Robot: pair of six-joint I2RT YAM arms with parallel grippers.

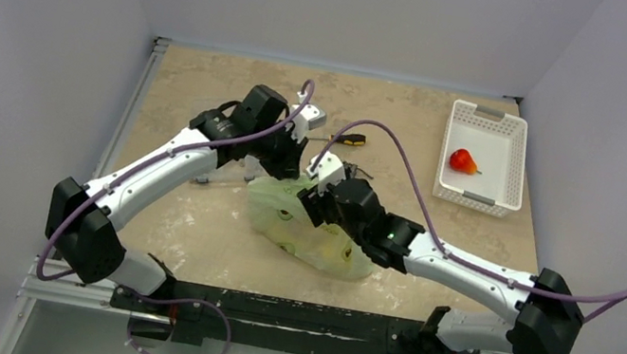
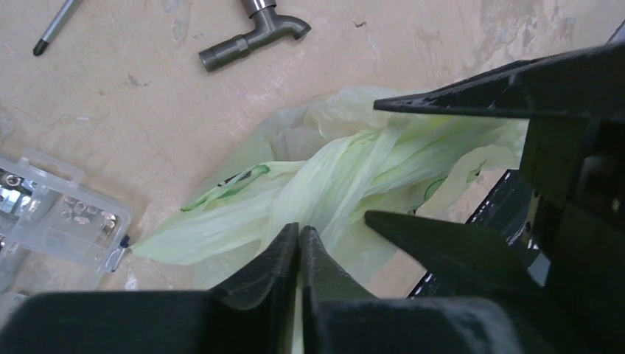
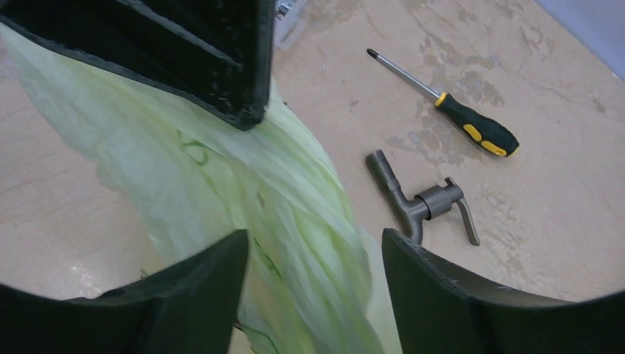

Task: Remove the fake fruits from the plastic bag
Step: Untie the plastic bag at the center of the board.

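**Top view.** The plastic bag [image 1: 305,233] lies crumpled on the desk [image 1: 208,92], in the near middle between the two arms. The left arm [image 1: 168,162] reaches in from the near left to the bag's far end. The right arm [image 1: 467,270] comes from the near right and lies across the top of the bag. What is inside the bag cannot be made out. Far to the right stands a white slotted basket [image 1: 493,145] with one red fake fruit [image 1: 461,160] in it, well apart from the bag. A yellow-and-black screwdriver [image 1: 349,140] lies just beyond the bag.

**Left wrist view.** The left arm's jaws are pressed together, with a sliver of pale green film between them, pinching a twisted strand of the bag. The strand runs from them up and right to the right arm's black fingers [image 2: 457,99], which stand apart on either side of it. On the bare desk to the left is a clear compartment box [image 2: 55,214] with small metal parts. A grey metal tap [image 2: 254,33] lies farther off.

**Right wrist view.** The right arm's jaws stand wide, and the bag's film passes through the gap between them. Whether either finger touches it is unclear. The tap and the screwdriver lie to the right, close to each other but apart.
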